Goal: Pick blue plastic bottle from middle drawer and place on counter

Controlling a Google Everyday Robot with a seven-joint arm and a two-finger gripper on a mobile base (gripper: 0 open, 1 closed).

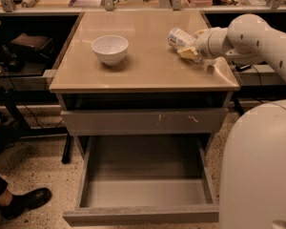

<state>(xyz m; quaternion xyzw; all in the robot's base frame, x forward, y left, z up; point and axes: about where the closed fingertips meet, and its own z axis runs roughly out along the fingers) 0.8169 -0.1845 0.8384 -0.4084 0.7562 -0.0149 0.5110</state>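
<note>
Right, I've got the white robot arm reaching in from the right, and the two-finger gripper sits low over the right rear part of the glossy beige counter. The small blue plastic bottle is tilted right against the gripper, above the counter top. I cannot tell whether the gripper is clamped on it or already loose. The wide grey middle drawer hangs pulled out below, nothing in it, so I judge the pick is done and this is the set-down. The white ceramic bowl stands well apart to the left, no obstacle.
</note>
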